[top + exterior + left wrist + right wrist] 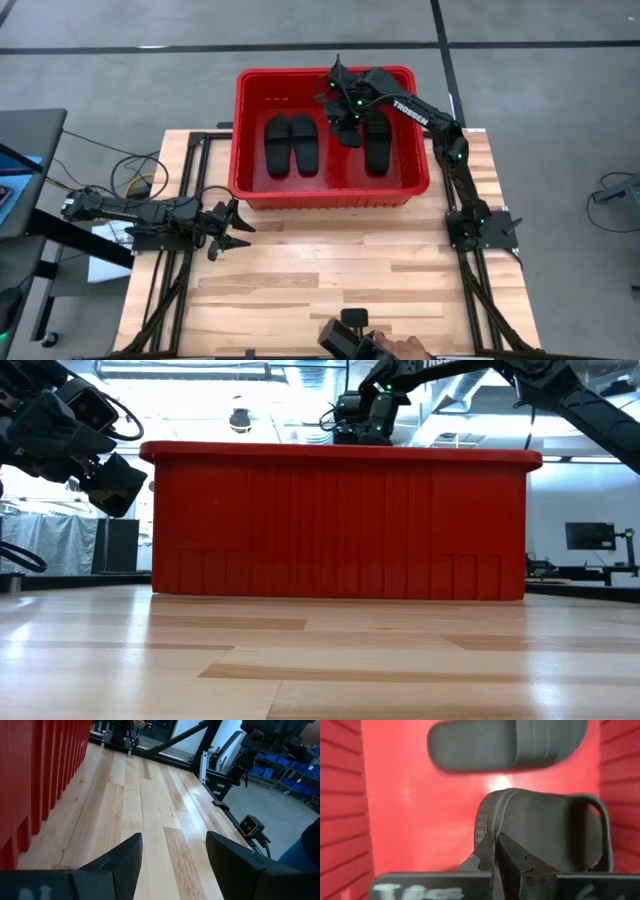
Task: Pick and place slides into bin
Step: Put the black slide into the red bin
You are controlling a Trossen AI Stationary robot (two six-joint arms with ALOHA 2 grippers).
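Note:
The red bin (250,190) stands at the table's far middle. Two black slides (291,145) lie side by side on its floor at the left, and a third slide (377,145) lies at the right. My right gripper (345,112) is over the bin's far middle, inside the rim, shut on a fourth slide (545,830). The third slide also shows in the right wrist view (505,742), beyond the held one. My left gripper (238,226) is open and empty over the table, near the bin's near left corner. My right gripper pinches the sole's edge (487,822), near one rounded end of the slide, between its two fingers. The fingers come from above and point down into the bin. The slide hangs on its side below them, strap (597,832) away from the fingers. Whether it touches the floor I cannot tell.
The bin's near wall (340,525) fills the low view. Bare wooden table (340,270) lies between the bin and the near edge. A dark device and a person's hand (365,345) are at the near edge. Cables and equipment lie off the table's left.

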